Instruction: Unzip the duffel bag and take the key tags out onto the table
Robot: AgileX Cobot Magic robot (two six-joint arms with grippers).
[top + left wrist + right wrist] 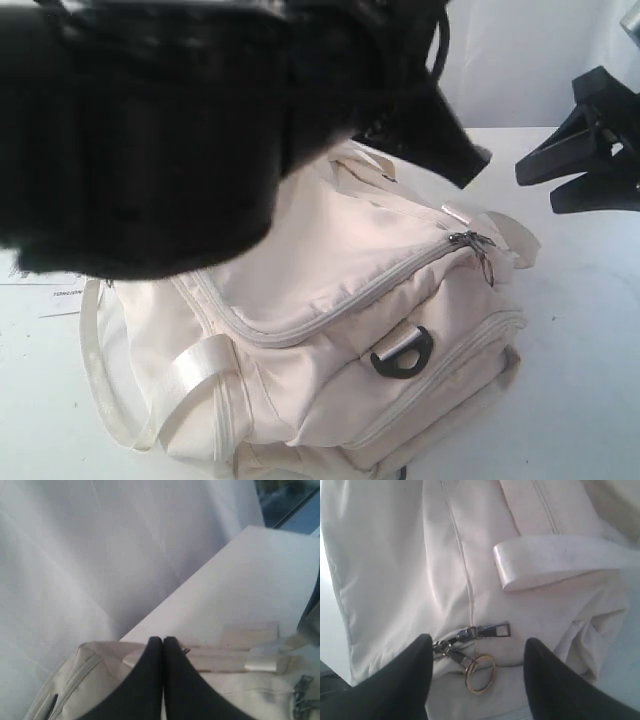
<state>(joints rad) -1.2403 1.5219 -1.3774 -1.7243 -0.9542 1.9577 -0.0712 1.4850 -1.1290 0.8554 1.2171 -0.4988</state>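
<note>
The cream duffel bag point(330, 330) lies on the white table point(585, 340) with its top zipper closed. Two metal zipper pulls point(478, 246) hang at its right end, one carrying a gold ring point(480, 674). My right gripper point(480, 642) is open, its fingers on either side of those pulls point(487, 630) without touching them; from outside it point(540, 190) hovers to the right of the bag. My left gripper point(162, 640) is shut, fingertips together over the bag's far edge beside a glossy strap point(215, 660); nothing shows between them. Its tip point(472, 158) is above the bag. The key tags are hidden.
My blurred black left arm point(150, 130) fills the upper left of the exterior view. A black D-ring point(403, 352) sits on the bag's side, and a carry strap point(110, 390) loops at the left. A white paper label point(40, 285) lies on the table to the left of the bag. A white curtain point(100, 555) backs the table.
</note>
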